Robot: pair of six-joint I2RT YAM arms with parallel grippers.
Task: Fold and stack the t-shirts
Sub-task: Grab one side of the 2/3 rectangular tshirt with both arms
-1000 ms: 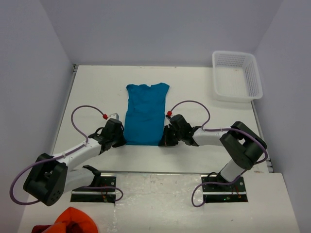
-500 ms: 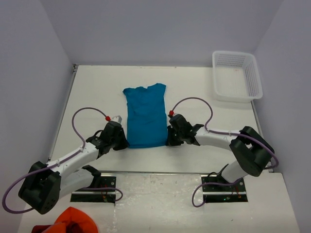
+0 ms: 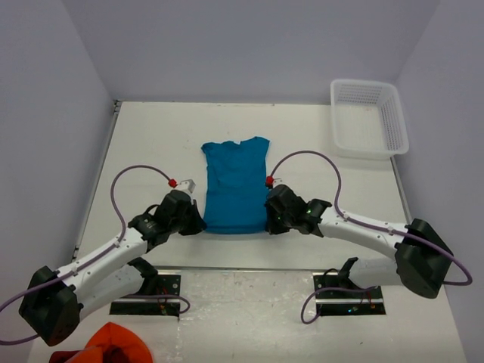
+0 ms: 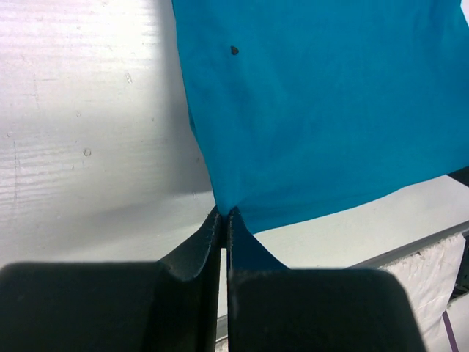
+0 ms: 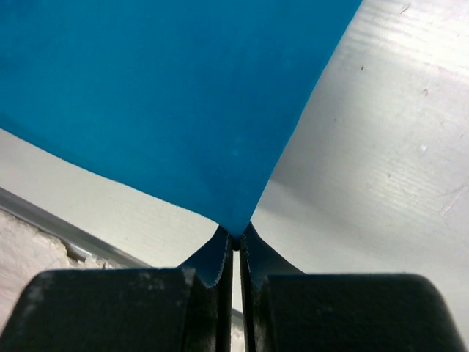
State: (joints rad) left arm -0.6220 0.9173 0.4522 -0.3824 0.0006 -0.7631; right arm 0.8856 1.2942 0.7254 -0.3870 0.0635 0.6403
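A teal-blue t-shirt lies mid-table with its near hem lifted off the table, folded narrow, its collar toward the far wall. My left gripper is shut on its near left hem corner. In the left wrist view the left gripper pinches the cloth, which pulls taut from the tips. My right gripper is shut on the near right hem corner. The right wrist view shows the right gripper clamped on a point of the cloth.
A white plastic basket stands at the far right corner. An orange-red bunched cloth lies at the near left, below the left arm's base. The table's near edge runs just behind both grippers.
Both grippers have slid to the right and slightly toward the near edge, dragging the t-shirt with them. The shirt now lies more to the right. Both stay shut.
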